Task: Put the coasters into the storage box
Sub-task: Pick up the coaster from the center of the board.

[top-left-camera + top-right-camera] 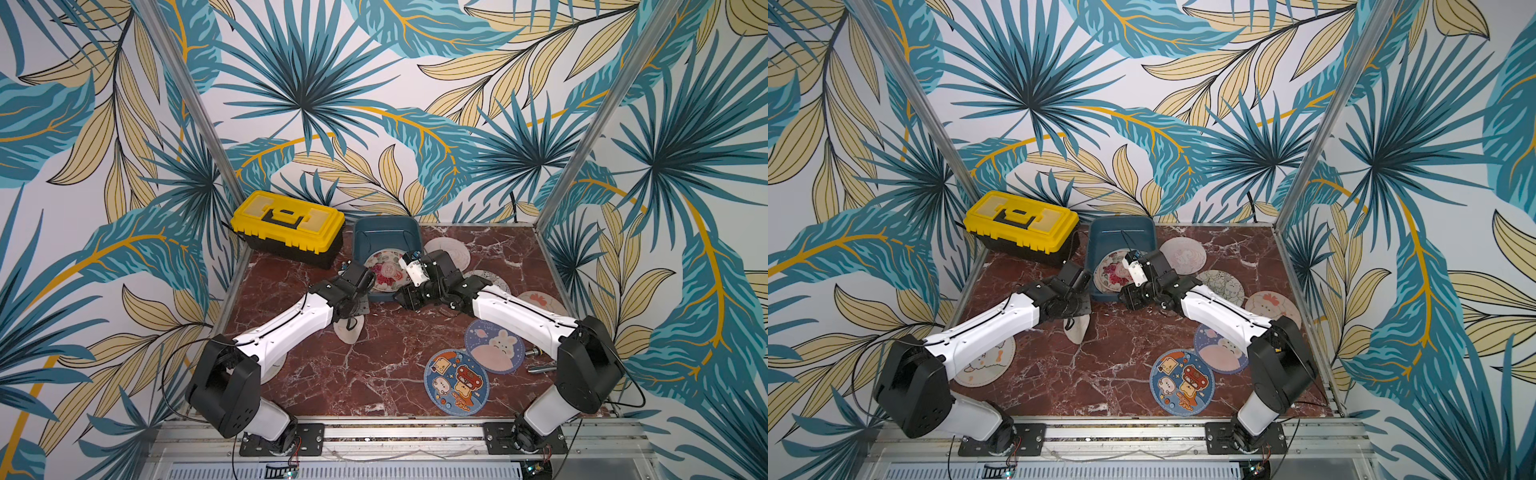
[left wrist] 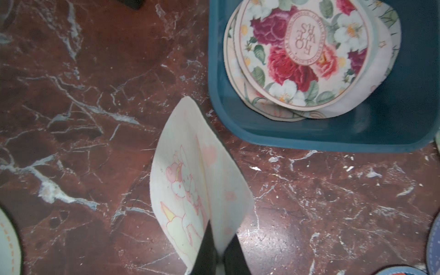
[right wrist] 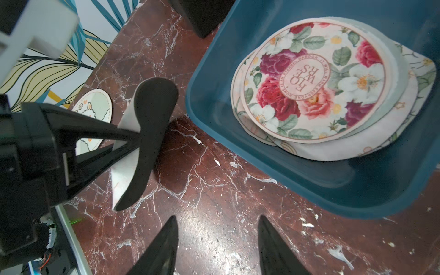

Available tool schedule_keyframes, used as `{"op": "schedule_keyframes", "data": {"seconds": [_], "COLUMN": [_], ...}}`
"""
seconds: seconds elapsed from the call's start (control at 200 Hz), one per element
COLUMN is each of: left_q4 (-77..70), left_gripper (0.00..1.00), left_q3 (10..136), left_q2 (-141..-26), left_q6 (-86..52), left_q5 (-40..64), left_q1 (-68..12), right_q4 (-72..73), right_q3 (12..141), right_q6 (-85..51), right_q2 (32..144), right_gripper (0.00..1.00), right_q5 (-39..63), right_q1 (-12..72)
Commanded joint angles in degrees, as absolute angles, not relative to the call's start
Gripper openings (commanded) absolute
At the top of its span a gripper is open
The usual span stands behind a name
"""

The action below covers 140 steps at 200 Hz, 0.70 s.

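Chief: Top views first. Where is the storage box (image 1: 386,232)?

Inspector: In both top views it stands at centre frame, at the far edge of the marble table (image 1: 374,374), just right of the yellow toolbox (image 1: 286,226). A floral coaster (image 1: 384,272) lies on top of a small stack inside it. Other coasters (image 1: 451,251) lie loose to the right of the box. A blue cartoon coaster (image 1: 455,381) sits at lower right, with a bunny coaster (image 1: 494,347) just beside it.

Chief: Left wrist view?

Inspector: The left gripper (image 2: 221,232) is pinched fully closed on a pale unicorn coaster (image 2: 200,181), which is folded into a V between its fingers (image 2: 206,252). The box is near the coaster's free end, apart from it. Whether that coaster's lower edge touches the marble, I cannot tell.

Chief: Right wrist view?

Inspector: The right gripper (image 3: 217,223) stands roughly half open with nothing between its fingers. It is over bare marble, just beside the box's near corner. This view also shows the left gripper side-on, clamped on the folded coaster, dark underside outward.
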<state>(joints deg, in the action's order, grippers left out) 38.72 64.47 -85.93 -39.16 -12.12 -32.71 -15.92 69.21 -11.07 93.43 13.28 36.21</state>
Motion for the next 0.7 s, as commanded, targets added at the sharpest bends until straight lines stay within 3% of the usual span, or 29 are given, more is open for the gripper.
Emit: {"op": "schedule_keyframes", "data": {"seconds": [0.0,0.411,0.696], "left_q4": [35.6,28.5,27.0], "left_gripper": [0.00,0.00,0.00], "left_q3": [70.0,72.8,73.0], "left_q2": [-87.0,-87.9,-87.7], "left_q6": [-36.6,-37.8,-38.2], "left_q5": [-10.2,-1.8,0.7], "left_q1": [-32.3,-28.5,-28.1], "right_q4": [-14.1,-7.9,-4.3], "right_q3": [68.2,68.9,72.1], "right_q6": [-10.6,-15.3,-18.5], "right_q2": [92.3,95.4,100.2], "right_gripper": [0.54,0.66,0.68], "right_q5": [14.6,18.7,18.7], "right_q1": [37.3,40.5,41.7]}}
